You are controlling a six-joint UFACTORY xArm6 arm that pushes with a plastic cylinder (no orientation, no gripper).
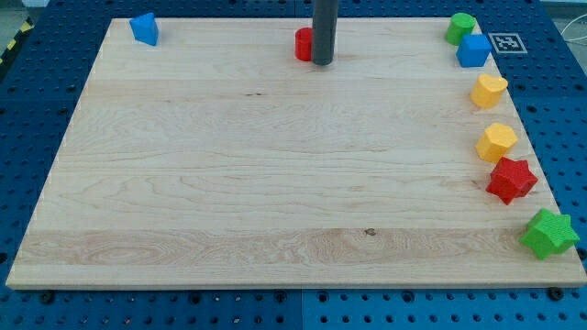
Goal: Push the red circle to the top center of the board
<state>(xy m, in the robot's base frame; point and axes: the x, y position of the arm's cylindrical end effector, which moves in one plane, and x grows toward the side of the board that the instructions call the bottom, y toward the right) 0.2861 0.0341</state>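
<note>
The red circle (303, 43) sits near the view's top centre of the wooden board (275, 183), partly hidden behind my rod. My tip (322, 62) rests on the board just right of and slightly below the red circle, touching or nearly touching it; I cannot tell which.
A blue block (144, 28) is at the top left. Down the right edge stand a green circle (460, 27), a blue cube (473, 50), a yellow heart (489, 90), a yellow hexagon (496, 141), a red star (511, 179) and a green star (549, 233). A marker tag (506, 42) lies off the board.
</note>
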